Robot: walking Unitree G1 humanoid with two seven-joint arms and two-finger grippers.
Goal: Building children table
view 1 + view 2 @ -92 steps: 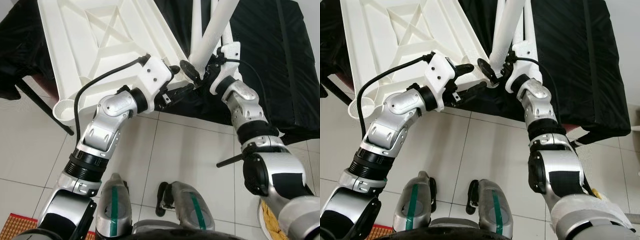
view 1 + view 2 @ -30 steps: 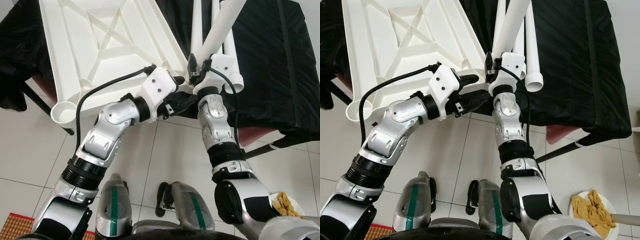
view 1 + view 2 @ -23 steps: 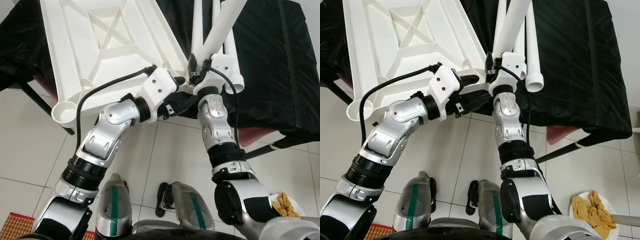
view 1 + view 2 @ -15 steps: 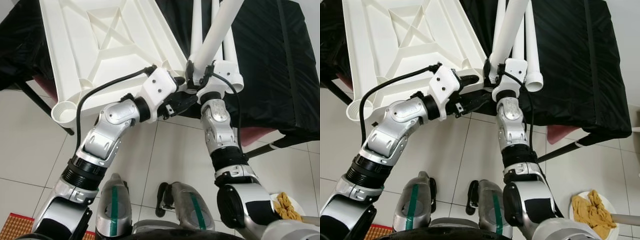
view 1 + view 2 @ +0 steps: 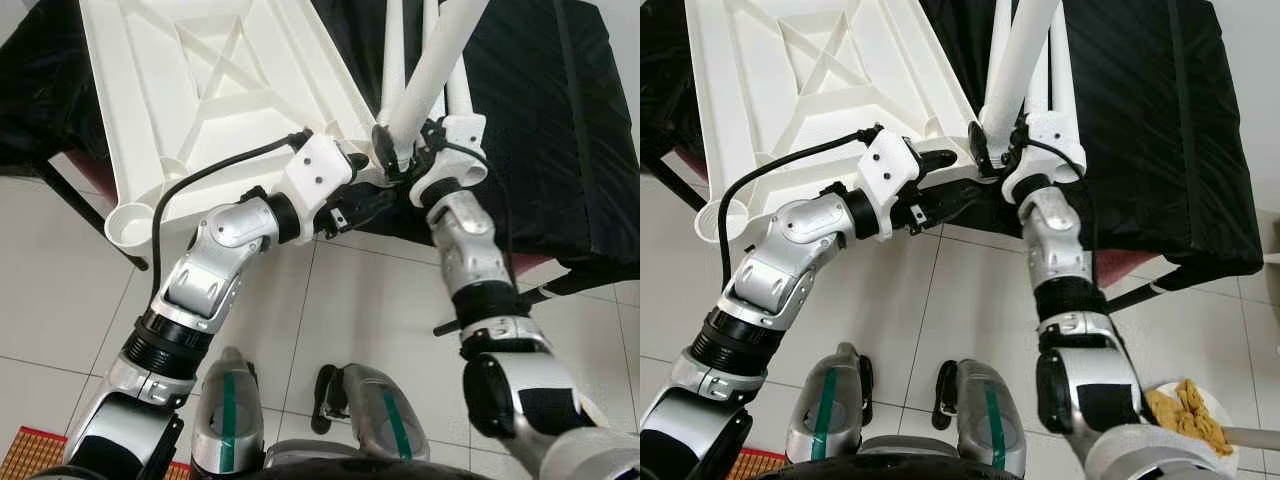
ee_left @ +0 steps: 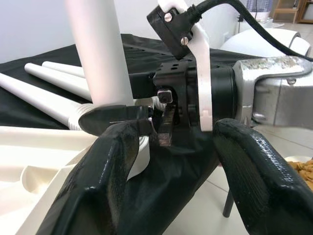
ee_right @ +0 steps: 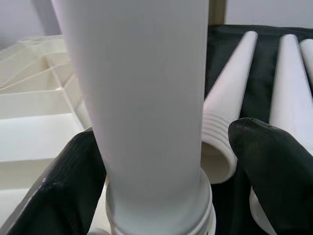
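Near frame centre, the white leg (image 5: 425,75) stands with its lower end between the right claw's open fingers and has kept about the same slant at the corner socket of the upturned tabletop (image 5: 215,90). The left claw (image 6: 171,161) is held open beside that corner. Seating the leg looks next; three spare legs (image 7: 283,98) lie on the black-covered worktop (image 5: 560,120).

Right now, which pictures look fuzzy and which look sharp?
Right wrist view: the white table leg sits so close it looks soft, and the black fingers are fuzzy. Left wrist view: the near fingers blur, the right gripper's wrist behind is sharper. Head views: sharp, evenly lit, with shine on the silver arms.
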